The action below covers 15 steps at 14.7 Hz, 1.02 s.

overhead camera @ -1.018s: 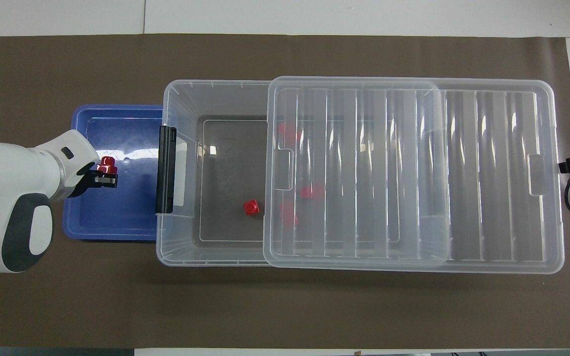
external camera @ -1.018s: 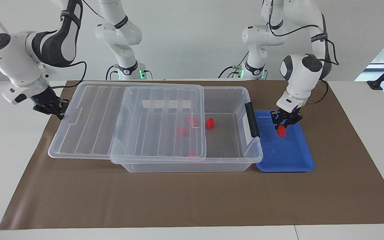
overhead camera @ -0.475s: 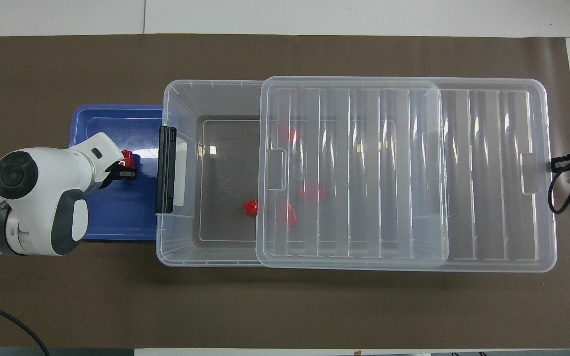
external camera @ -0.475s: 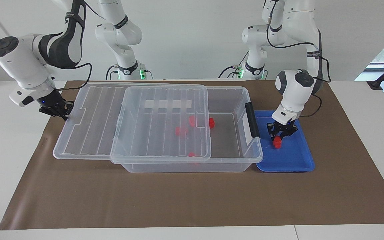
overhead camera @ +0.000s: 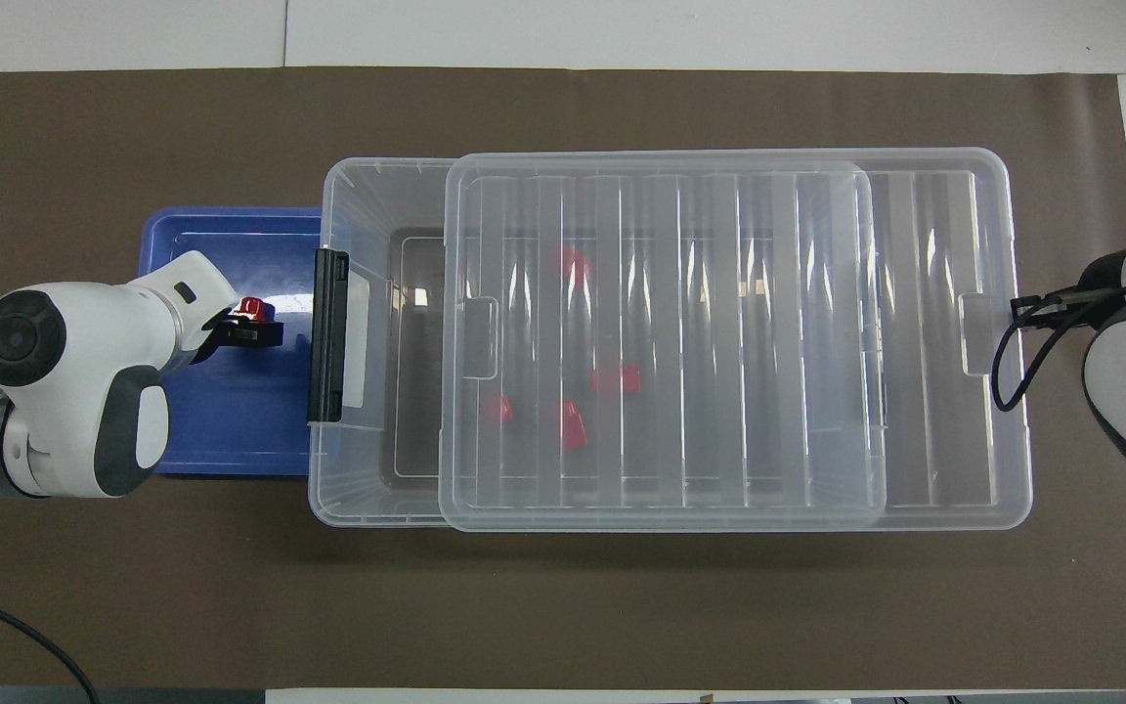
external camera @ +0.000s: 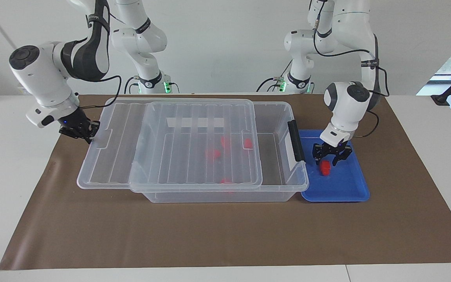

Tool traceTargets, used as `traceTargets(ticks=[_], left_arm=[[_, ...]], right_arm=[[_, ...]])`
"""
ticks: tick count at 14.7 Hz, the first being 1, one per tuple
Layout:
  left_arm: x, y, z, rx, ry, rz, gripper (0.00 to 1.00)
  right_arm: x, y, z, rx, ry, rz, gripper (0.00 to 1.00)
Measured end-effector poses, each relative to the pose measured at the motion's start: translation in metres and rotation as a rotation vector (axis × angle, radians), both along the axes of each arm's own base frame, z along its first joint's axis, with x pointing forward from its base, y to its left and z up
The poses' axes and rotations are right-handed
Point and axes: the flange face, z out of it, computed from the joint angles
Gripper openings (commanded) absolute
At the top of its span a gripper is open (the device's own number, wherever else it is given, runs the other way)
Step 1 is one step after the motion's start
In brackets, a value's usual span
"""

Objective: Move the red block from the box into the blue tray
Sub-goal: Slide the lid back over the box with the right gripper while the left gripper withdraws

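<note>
Red block [external camera: 325,167] sits on the floor of the blue tray [external camera: 350,188], toward the box end of it, just under the left gripper [external camera: 332,159]. Left jaws look released: fingertips stand apart above the block, not pinching it. So the drop step looks done, or as good as.

Box [external camera: 284,184] lies mid-bench on the brown mat [external camera: 225,235], w/ its black clip handle [external camera: 296,141] at the tray end. Lid [external camera: 194,141] rests across most of the box, overhanging toward the right arm's end; only a strip of the box by the handle is uncovered. About four more red blocks [overhead camera: 573,262] show through the lid inside the box.

Right gripper [external camera: 86,133] is at the lid's overhanging end, by the lid tab. Jaws clenched; fingertips look shut on the lid edge, though contact is small in view, so that's a judgement.

Step in hand, as I read it: release in tray plus lid going over the box. Next move calls for the left arm to lift straight up off the block w/o nudging it, then clear the tray. Right arm needs to line the lid square w/ the box rim. Risk: lid catching on the handle.
</note>
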Motion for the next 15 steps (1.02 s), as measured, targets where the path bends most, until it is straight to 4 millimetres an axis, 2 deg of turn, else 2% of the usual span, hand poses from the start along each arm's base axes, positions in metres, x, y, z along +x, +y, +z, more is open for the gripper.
traceTargets(ticks=[3, 7, 9, 12, 15], left_arm=[[0.007, 0.000, 0.039, 0.008, 0.051, 0.002, 1.00], [0.016, 0.001, 0.132, 0.020, 0.121, 0.008, 1.00], [0.017, 0.003, 0.169, 0.021, 0.132, 0.014, 1.00], [0.019, 0.028, 0.210, 0.020, 0.142, 0.058, 1.00], [0.018, 0.057, 0.236, 0.017, 0.147, 0.107, 1.00]], right_arm=[[0.001, 0.031, -0.003, 0.001, 0.008, -0.035, 0.00], [0.000, 0.050, -0.006, 0.000, 0.015, -0.066, 0.00], [0.000, 0.055, -0.006, 0.000, 0.016, -0.070, 0.00], [0.000, 0.065, -0.006, 0.000, 0.017, -0.080, 0.00], [-0.001, 0.076, -0.005, 0.000, 0.014, -0.092, 0.00]])
